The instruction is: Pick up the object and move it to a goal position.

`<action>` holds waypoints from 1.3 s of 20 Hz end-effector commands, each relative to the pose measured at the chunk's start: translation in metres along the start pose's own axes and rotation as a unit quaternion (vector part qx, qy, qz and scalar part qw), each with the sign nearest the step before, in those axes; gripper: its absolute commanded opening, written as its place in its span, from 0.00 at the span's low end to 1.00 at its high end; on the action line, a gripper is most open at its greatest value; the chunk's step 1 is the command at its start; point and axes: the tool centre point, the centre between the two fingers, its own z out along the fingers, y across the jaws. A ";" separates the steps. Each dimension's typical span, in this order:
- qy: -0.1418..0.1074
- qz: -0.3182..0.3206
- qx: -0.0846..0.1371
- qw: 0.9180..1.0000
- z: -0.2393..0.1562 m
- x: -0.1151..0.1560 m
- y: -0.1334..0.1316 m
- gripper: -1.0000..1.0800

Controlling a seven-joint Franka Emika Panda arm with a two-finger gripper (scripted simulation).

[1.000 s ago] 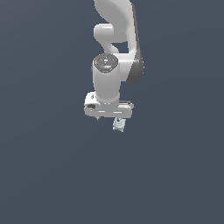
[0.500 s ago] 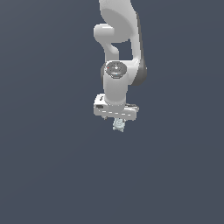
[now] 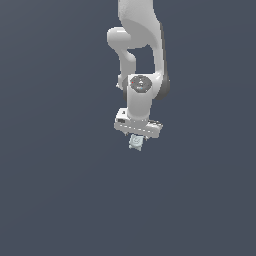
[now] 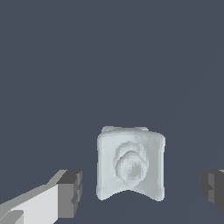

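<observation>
Wrist view: the object (image 4: 130, 164) lies between the gripper (image 4: 141, 189) jaws, which stand apart, a gap on each side. Exterior view: bare tabletop (image 3: 55, 190) all around.

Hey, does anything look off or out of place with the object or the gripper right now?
Nothing stands out. The pale object sits intact between the gripper's fingers, with a visible gap on each side, so the gripper is open and not yet touching it. Nothing else is in the scene.
</observation>
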 end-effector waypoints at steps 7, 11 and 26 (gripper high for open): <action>0.001 0.007 0.000 1.000 0.005 -0.005 -0.002 0.96; 0.001 0.007 0.000 1.000 0.016 -0.005 -0.002 0.96; 0.002 0.009 0.000 1.000 0.055 -0.005 -0.002 0.00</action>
